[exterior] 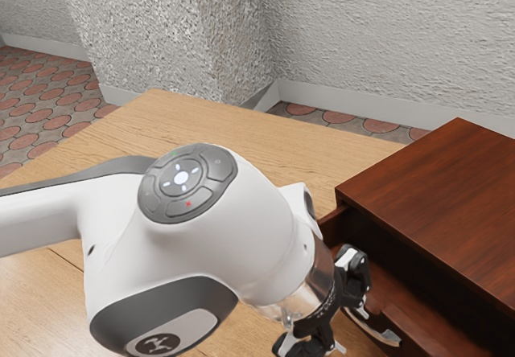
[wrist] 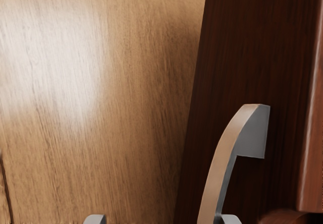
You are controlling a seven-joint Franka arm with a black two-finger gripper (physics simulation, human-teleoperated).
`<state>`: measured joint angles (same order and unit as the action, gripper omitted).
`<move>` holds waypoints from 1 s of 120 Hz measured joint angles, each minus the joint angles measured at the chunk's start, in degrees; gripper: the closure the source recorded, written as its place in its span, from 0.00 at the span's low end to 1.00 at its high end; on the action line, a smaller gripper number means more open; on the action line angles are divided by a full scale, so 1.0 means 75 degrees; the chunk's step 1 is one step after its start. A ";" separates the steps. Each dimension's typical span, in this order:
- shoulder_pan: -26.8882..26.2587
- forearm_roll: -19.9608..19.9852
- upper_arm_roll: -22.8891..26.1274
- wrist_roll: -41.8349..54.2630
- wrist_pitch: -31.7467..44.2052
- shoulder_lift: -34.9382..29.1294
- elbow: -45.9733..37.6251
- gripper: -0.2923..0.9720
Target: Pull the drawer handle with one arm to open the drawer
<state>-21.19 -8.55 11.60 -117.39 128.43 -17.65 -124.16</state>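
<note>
Drawer handle (wrist: 242, 138), a curved grey metal bar, is fixed to the dark wooden drawer front (wrist: 242, 57) of the cabinet (exterior: 451, 188). The cabinet stands on the pale wooden table (exterior: 241, 132) at the exterior view's right. Our gripper (exterior: 342, 309) is low against that front, right at the handle. In the wrist view 2 grey fingertips (wrist: 94, 218) show well apart: 1 sits just beside the bar and the other is out over the table. The jaws are spread and clamp nothing. In the exterior view the drawer front seems to stand a little proud of the cabinet, but we cannot tell how far out it is.

We judge the handle to be stiff and hard, so it should not give under a squeeze. Smooth metal is likely slippery, and a light pinch may slide along the curve. The best hold looks to be the middle of the arch, where the bar stands clear of the wood and leaves room for 1 finger behind it. The drawer itself is probably the heavy part. We expect it to slide only straight out, so the pull should run square to the front, or the box may bind.
</note>
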 joint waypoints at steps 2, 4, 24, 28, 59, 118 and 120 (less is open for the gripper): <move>0.0000 0.0029 0.0000 0.0000 -0.0040 -0.0019 0.0001 0.59; 0.0000 0.0055 0.0000 0.0000 -0.0081 -0.0032 0.0002 0.58; 0.0000 0.0271 0.0000 0.0003 -0.0462 -0.0149 0.0006 0.58; -0.0001 0.0305 0.0000 0.0004 -0.0535 -0.0175 0.0006 0.58; 0.0017 0.0731 0.0000 0.0084 -0.1048 -0.0397 -0.0034 0.56; 0.0060 0.1139 0.0000 0.0296 -0.1808 -0.0788 -0.0124 0.54; 0.0061 0.1151 0.0000 0.0301 -0.1828 -0.0794 -0.0124 0.54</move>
<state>-20.73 0.07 11.60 -115.14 114.72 -23.60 -125.09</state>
